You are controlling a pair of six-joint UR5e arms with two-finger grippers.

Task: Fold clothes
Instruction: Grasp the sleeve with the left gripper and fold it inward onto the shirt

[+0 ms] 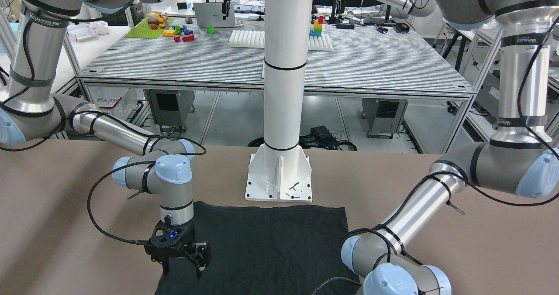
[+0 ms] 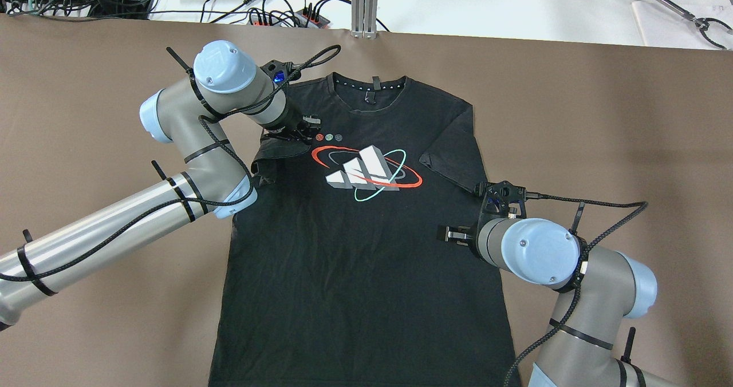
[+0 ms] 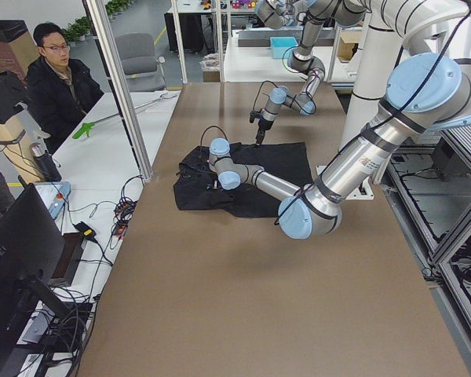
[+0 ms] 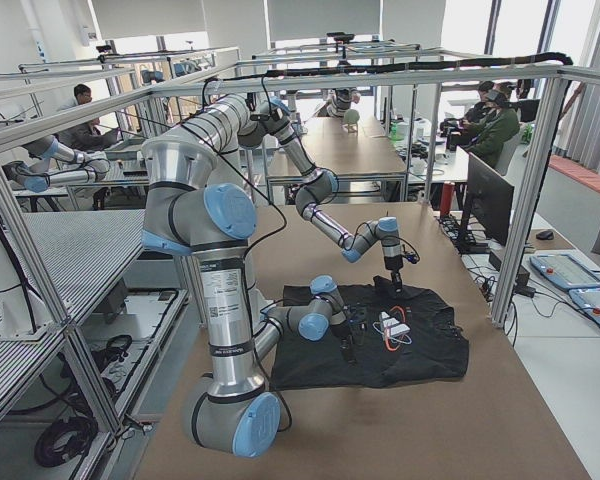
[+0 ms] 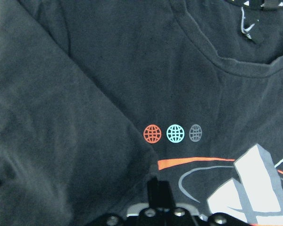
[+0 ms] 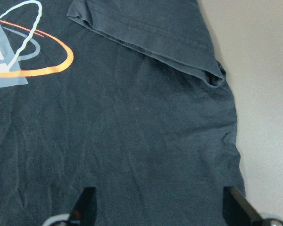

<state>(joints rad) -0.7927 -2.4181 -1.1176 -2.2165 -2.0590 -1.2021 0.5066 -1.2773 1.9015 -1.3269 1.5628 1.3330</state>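
1. T-shirt (image 2: 355, 261): black, one piece, spread face up on the brown table (image 2: 86, 118). The collar (image 2: 369, 98) lies toward the table's far edge. The hem lies toward the robot, just beside the base plate (image 1: 279, 186) of the white pole (image 1: 284, 90).
2. Chest print (image 2: 366, 172): white and grey slanted bars ringed by a red and a teal oval. Three small globe marks (image 5: 172, 133) in red, teal and grey sit above it.
3. Sleeve on the robot's right (image 2: 452, 164): folded inward, lying flat on the shirt body, hem edge toward the print.
4. Sleeve on the robot's left (image 2: 278, 152): turned over onto the chest and bunched, not flat. Its fold edge runs diagonally up to the left gripper.
5. Left gripper (image 2: 303, 128): low over the shirt's shoulder, beside the globe marks. In the wrist view its fingers (image 5: 158, 190) sit pressed together with the sleeve's fold pinched at their tips.
6. Right gripper (image 1: 183, 266): above the shirt's side edge, below the folded sleeve, pointing down. Its fingers (image 6: 87, 202) stand wide apart, holding nothing, with cloth beneath them and bare table just past the outer one.
7. Person (image 3: 59, 78): seated beyond the table's far edge, dark jacket.
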